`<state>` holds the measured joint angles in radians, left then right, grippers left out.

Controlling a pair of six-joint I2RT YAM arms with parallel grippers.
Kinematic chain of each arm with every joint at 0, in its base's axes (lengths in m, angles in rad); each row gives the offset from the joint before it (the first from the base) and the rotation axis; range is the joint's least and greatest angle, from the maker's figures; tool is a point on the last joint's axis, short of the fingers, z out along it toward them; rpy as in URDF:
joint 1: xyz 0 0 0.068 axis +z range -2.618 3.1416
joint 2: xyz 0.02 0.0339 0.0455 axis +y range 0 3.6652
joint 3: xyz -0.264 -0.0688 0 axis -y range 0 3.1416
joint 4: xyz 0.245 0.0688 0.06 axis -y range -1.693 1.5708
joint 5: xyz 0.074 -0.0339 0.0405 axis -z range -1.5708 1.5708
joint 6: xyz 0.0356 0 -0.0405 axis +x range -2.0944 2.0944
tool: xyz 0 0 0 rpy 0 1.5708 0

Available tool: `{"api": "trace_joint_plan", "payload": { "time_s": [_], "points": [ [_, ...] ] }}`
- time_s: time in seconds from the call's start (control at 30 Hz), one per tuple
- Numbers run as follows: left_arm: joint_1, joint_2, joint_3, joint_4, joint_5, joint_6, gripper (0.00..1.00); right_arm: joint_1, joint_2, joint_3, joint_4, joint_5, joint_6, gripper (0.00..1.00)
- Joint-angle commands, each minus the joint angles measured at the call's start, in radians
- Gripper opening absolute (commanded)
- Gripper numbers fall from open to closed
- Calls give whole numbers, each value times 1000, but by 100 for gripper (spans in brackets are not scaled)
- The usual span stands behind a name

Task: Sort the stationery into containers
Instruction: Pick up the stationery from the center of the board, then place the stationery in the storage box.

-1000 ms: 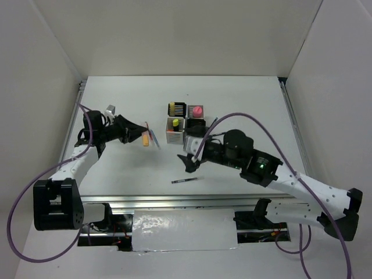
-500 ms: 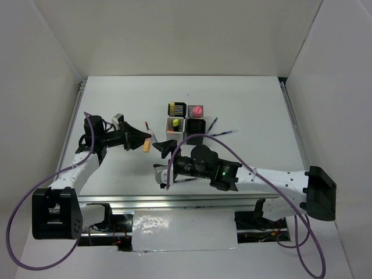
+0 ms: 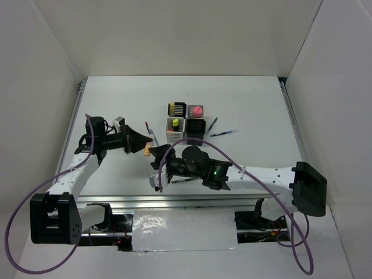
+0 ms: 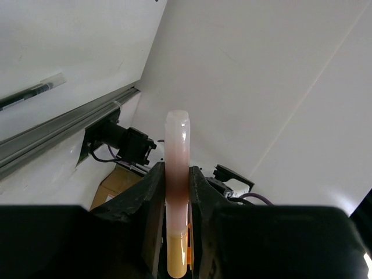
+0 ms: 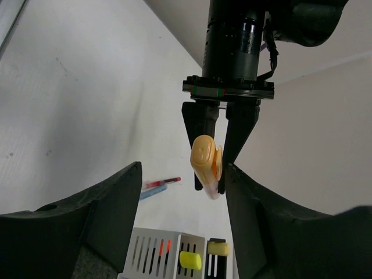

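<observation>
Left gripper [image 3: 145, 145]: clamped firmly on the orange highlighter [image 4: 176, 174], fingers pinching its barrel; carried clear above the bench [image 3: 250, 99], left of its middle.
Orange highlighter: pale translucent part pointing away from the left wrist, orange end sticking out free of the fingers (the right wrist view shows it end-on and tilted).
Right gripper [image 3: 157, 165]: jaws parted wide, facing the highlighter's free end at close quarters, neither finger touching it; nothing in its grasp.
Containers [image 3: 186, 118]: four-cup cluster at mid-bench, nearer the far edge, just right of both grippers.
Cup contents: pink highlighter [image 3: 197, 110] in the far-right cup; yellow highlighter [image 3: 174, 123] in the near-left white cup; yellow-tipped items in the far-left black cup; the near-right cup's contents cannot be told.
Loose pens: dark pen [image 3: 212, 123] just right of the cluster; bluish pen [image 3: 224, 133] beside it; red and blue pens [image 5: 157, 185] on the bench left of the cluster; thin pen [image 3: 183, 181] by the near edge, partly under the right arm.
</observation>
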<state>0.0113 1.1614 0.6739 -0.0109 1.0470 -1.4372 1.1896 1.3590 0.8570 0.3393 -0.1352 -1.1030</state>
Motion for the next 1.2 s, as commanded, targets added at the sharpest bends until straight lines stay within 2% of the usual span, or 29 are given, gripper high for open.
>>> {"api": "trace_joint_plan", "payload": {
  "time_s": [0.0, 0.07, 0.27, 0.5, 0.53, 0.57, 0.63, 0.67, 0.7, 0.8, 0.9, 0.97, 1.0, 1.03, 1.1, 1.17],
  "points": [
    [-4, -28, 47, -49, -10, 43, 0, -7, 18, 71, 47, 0, -18, 64],
    [-32, -28, 44, -46, -10, 41, 0, -4, 35, 85, 40, 5, -18, 62],
    [-45, -42, 29, -60, -18, 51, 0, -7, 72, 126, 30, 11, -23, 45],
    [-42, -58, 10, -28, -8, 31, 0, -8, 72, 134, 0, 16, -32, 15],
    [-39, -57, 9, -24, -8, 26, 6, -8, 69, 132, 0, 17, -32, 12],
    [-36, -60, 6, -12, -8, 23, 35, -7, 66, 129, 0, 22, -34, 5],
    [-31, -62, 6, 2, -16, 20, 64, -4, 54, 125, 6, 28, -35, 0],
    [-18, -62, 12, 0, -19, 29, 93, -4, 48, 125, 7, 32, -34, 0],
    [-14, -55, 35, -21, -22, 43, 99, -4, 39, 126, 0, 35, -32, 0],
    [65, -29, 120, -55, -50, 141, 99, -8, 16, 146, -25, 58, 20, 0],
    [185, 15, 264, -122, -79, 303, 99, -60, 5, 229, -91, 78, 193, 0],
    [249, 37, 366, -214, -219, 459, 99, -149, 28, 298, -135, 92, 392, 0],
    [257, 37, 450, -263, -281, 598, 99, -186, 46, 389, -198, 95, 469, 0],
    [263, 26, 467, -250, -376, 647, 99, -229, 64, 437, -224, 95, 620, 0],
    [265, -25, 443, -190, -421, 737, 99, -362, 133, 573, -305, 60, 821, 0],
    [263, -67, 403, -124, -417, 831, 99, -445, 211, 655, -367, 43, 915, 0]
  ]
}}
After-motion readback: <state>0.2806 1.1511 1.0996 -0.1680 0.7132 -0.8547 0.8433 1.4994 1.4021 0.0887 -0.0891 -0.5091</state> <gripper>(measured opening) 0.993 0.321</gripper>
